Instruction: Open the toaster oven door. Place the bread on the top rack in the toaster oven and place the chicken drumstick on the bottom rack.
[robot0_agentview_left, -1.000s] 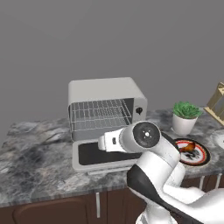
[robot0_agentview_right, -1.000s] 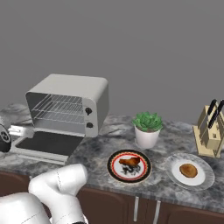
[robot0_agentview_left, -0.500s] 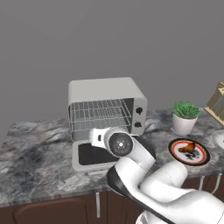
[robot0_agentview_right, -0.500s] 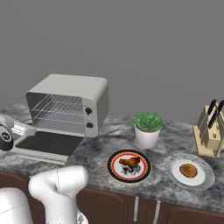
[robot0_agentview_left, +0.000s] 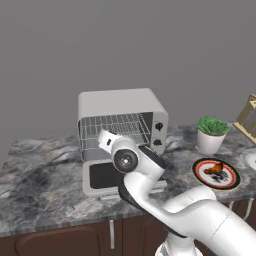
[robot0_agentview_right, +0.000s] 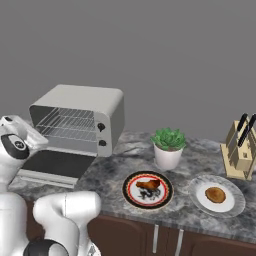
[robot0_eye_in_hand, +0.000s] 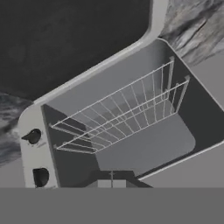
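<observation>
Grey toaster oven (robot0_agentview_left: 122, 117) on marbled counter (robot0_agentview_left: 40, 190), toaster oven door (robot0_agentview_left: 107, 176) folded fully down, lying flat in front of the open cavity. Seen also from the right base camera: door (robot0_agentview_right: 55, 164) flat, dark glass facing up. Two wire grids inside, top rack (robot0_agentview_right: 70, 119) above bottom rack (robot0_agentview_right: 65, 133), both bare. Same two racks in the hand view, rolled over: one grid (robot0_eye_in_hand: 127, 98) and the other (robot0_eye_in_hand: 124, 120) close together, which is upper cannot be told there; two black knobs (robot0_eye_in_hand: 33, 136) on the front strip at the left.

Gripper (robot0_agentview_left: 103, 137) raised in front of the oven opening, above the lowered door, pointing toward the cavity. Fingers hidden behind the wrist in both base views, and fingertips not clear in the hand view, so opening of the jaws cannot be told; nothing seen held.

Bread (robot0_agentview_right: 215, 194) resting on a white plate (robot0_agentview_right: 235, 205) at the right, near the knife block (robot0_agentview_right: 241, 150). Chicken drumstick (robot0_agentview_right: 149, 185) on a red-rimmed plate (robot0_agentview_right: 131, 192), just in front of the potted plant (robot0_agentview_right: 168, 147). Both well apart from the oven.
</observation>
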